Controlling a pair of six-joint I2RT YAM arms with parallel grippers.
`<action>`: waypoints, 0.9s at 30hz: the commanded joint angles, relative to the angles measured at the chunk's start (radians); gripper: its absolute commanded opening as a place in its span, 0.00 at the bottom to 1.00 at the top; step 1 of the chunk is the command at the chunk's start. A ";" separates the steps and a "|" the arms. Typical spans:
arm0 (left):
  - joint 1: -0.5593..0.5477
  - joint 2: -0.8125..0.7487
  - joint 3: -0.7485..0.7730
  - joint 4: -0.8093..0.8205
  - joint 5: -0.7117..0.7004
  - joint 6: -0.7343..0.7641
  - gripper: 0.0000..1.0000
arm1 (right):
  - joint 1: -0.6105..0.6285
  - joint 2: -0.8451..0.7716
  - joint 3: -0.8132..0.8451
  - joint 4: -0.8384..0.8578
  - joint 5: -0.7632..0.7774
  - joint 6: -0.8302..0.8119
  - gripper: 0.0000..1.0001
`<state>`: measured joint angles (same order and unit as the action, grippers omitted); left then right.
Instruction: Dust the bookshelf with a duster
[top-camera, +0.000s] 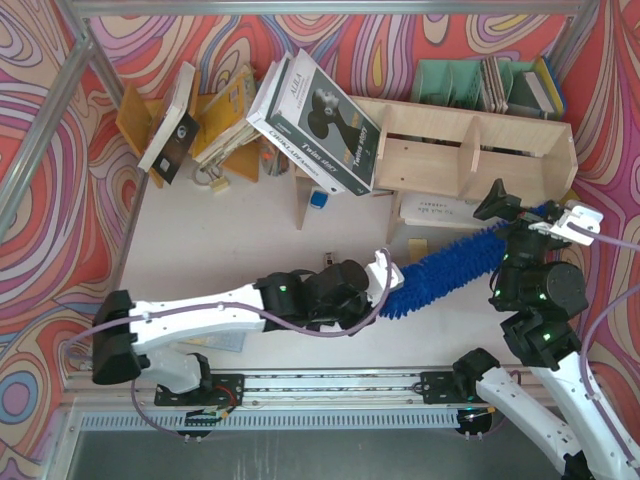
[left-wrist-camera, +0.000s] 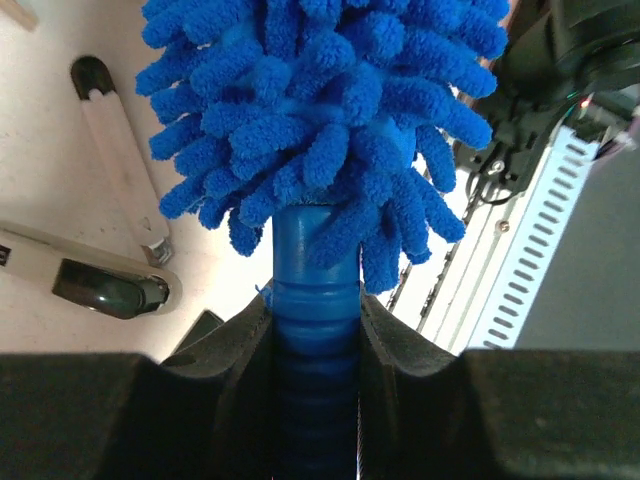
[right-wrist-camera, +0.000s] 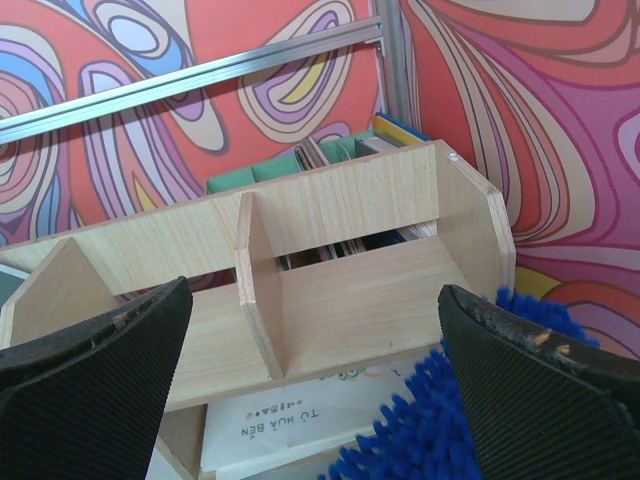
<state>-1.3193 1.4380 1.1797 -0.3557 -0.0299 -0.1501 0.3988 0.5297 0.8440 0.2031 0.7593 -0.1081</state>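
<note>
Duster (top-camera: 450, 268) sticks out over the worktop (top-camera: 250, 230), its fluffy end just in front of the bookshelf (top-camera: 470, 150). Jaws of the left gripper (left-wrist-camera: 315, 330) pinch its handle. Jaws of the right gripper (right-wrist-camera: 320, 370) are spread wide.

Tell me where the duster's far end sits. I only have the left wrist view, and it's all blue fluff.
Observer: In the top view the duster stretches right from the left hand. Its tip lies by the right end of the bookshelf, low at the front.
Operator: Is the right hand holding anything?
Observer: No. The right hand is wide open and faces the bookshelf, with fluff just under its right finger.
Operator: Is anything in that lower compartment?
Observer: A pale book lies flat there.
</note>
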 joint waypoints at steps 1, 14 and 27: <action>0.004 -0.072 -0.015 0.013 -0.005 -0.009 0.00 | -0.004 0.008 -0.002 0.028 0.012 -0.009 0.99; 0.005 -0.280 -0.142 -0.154 -0.133 -0.119 0.00 | -0.005 0.024 0.000 0.023 0.011 0.000 0.99; 0.005 -0.524 -0.222 -0.393 -0.313 -0.295 0.00 | -0.003 0.044 0.001 0.016 0.009 0.007 0.99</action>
<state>-1.3266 0.9565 0.9791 -0.6392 -0.1917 -0.3004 0.3988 0.5709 0.8440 0.2028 0.7593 -0.1074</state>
